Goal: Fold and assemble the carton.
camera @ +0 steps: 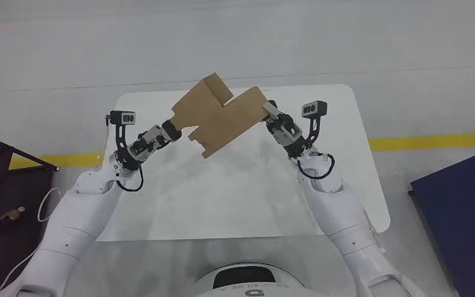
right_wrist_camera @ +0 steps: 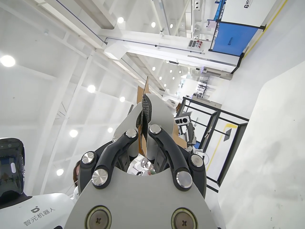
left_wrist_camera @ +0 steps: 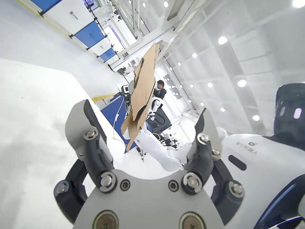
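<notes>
A brown carton (camera: 223, 119), partly opened out with notched flaps, is held tilted above the far part of the white table (camera: 223, 200). My right gripper (camera: 270, 113) is shut on the carton's right edge; in the right wrist view the cardboard (right_wrist_camera: 140, 94) is pinched edge-on in that gripper (right_wrist_camera: 143, 110). My left gripper (camera: 174, 126) sits at the carton's left edge. In the left wrist view its fingers (left_wrist_camera: 85, 120) stand wide apart, and the carton (left_wrist_camera: 143, 84) shows edge-on beyond the left gripper (left_wrist_camera: 144, 107), untouched.
The table's rounded far corners and right edge lie close to the arms. A dark rack (camera: 18, 185) stands off the table's left side and a blue panel (camera: 453, 215) off its right. A yellow floor line (camera: 423, 141) runs behind.
</notes>
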Controlling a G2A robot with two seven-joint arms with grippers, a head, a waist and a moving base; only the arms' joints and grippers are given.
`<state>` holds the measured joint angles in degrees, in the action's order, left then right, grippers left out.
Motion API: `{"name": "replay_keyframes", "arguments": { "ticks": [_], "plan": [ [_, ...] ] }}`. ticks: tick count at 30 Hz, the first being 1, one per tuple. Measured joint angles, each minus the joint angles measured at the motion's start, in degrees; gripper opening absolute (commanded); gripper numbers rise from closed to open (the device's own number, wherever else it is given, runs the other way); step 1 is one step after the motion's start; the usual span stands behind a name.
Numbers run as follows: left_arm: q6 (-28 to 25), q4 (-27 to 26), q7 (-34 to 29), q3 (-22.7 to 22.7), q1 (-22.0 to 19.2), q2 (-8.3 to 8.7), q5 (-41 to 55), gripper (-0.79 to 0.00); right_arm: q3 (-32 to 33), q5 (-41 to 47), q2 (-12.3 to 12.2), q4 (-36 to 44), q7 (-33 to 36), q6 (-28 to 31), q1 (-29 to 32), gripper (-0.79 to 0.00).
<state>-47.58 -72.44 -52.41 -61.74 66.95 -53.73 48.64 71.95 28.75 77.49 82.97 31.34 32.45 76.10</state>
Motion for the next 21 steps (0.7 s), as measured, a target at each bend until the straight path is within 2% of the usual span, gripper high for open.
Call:
{"name": "replay_keyframes", "arguments": {
  "ticks": [3, 5, 14, 18, 21],
  "plan": [
    [1.8, 1.2, -3.6, 1.0, -1.1, -0.61, 3.7, -0.557, -0.2, 0.1, 0.0, -0.3, 0.1, 0.1, -0.3, -0.785],
    [2.0, 1.9, -5.2, 1.4, -1.7, -0.96, 4.9, -0.779, -0.2, 0.0, 0.1, -0.7, -0.1, 0.1, -0.4, -0.785],
    [1.7, 5.0, -6.0, 1.0, -3.5, -1.93, 2.2, -0.785, 0.1, -4.3, 0.0, -3.1, -2.8, 0.6, -1.1, -0.785],
    [1.4, 5.8, -5.4, 0.9, -3.8, -2.32, 0.2, -0.785, 0.3, -9.8, 0.0, -3.9, -5.9, 1.4, -1.7, -0.785],
    [2.0, 5.8, -5.5, 0.9, -3.9, -2.61, 0.4, -0.785, 0.9, -17.9, -0.1, -4.9, -11.0, 2.4, -2.3, -0.785]
  ]
}}
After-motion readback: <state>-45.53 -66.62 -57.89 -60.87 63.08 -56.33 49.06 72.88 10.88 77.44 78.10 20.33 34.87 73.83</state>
